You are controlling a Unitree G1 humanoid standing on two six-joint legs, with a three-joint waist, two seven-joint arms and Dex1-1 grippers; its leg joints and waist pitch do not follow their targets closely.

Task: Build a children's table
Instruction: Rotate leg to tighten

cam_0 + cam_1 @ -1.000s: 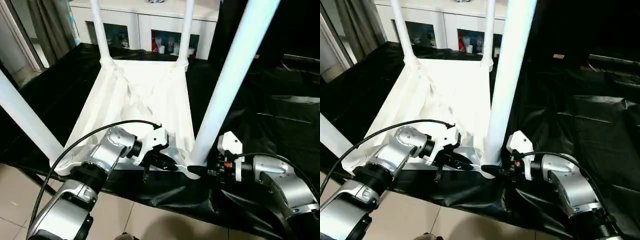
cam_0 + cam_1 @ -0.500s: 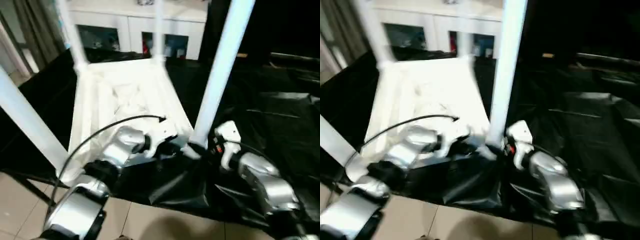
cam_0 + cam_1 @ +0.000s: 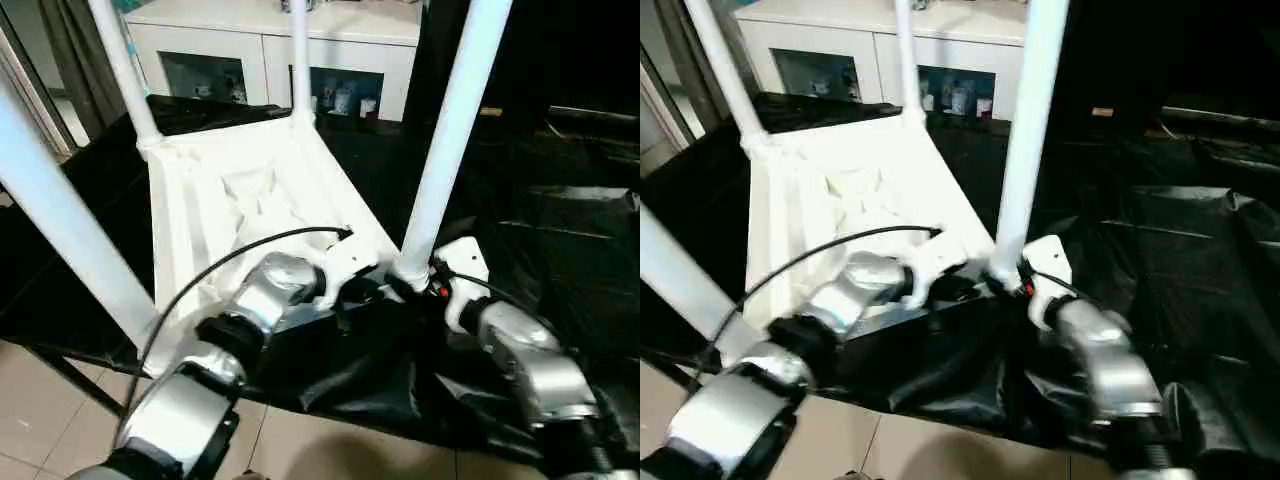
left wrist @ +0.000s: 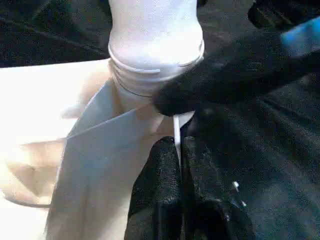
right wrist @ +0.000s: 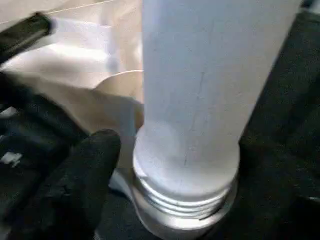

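FYI: table top swung round on the black-covered counter w/ all four legs up. Left tool was pinched shut on its edge; right tool looked spread round the near leg, grip unclear. Legs prob seated.

The table top lies upside down on a worktop covered with sheeting, its four legs standing up from the corners. Two far legs rise toward a cabinet behind the worktop. One near leg stands at the left, another at the right. The left hand sits at the top's near edge beside the right near leg's socket; the right hand is just right of that leg's base.
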